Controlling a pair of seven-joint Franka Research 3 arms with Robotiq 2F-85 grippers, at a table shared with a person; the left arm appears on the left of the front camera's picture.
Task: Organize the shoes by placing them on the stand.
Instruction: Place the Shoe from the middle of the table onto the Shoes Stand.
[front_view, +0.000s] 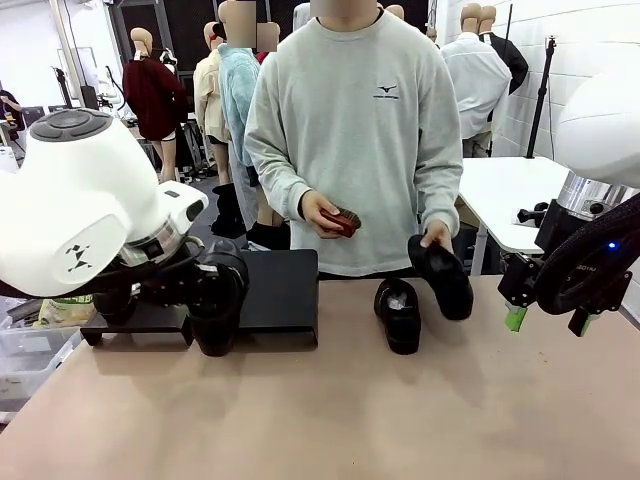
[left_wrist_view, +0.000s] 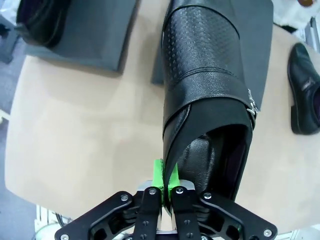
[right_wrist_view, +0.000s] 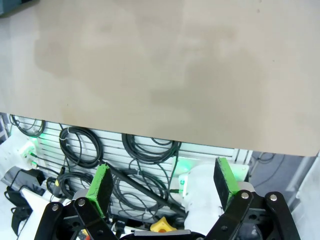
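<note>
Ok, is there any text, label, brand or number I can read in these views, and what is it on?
No text can be read.
On the sweatshirt, the chest logo: any lettering is too small to read.
On the left arm, the black mark: shapes, no letters.
On the held shoe: no print visible.

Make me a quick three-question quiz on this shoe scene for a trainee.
1. True or false: the robot's left hand is shut on the buckled shoe.
2. Is the robot's right hand A) open and empty, or B) gripping a shoe?
3. What does the person's lowered hand hold?
Key: 1 true; 2 A; 3 a black shoe.
</note>
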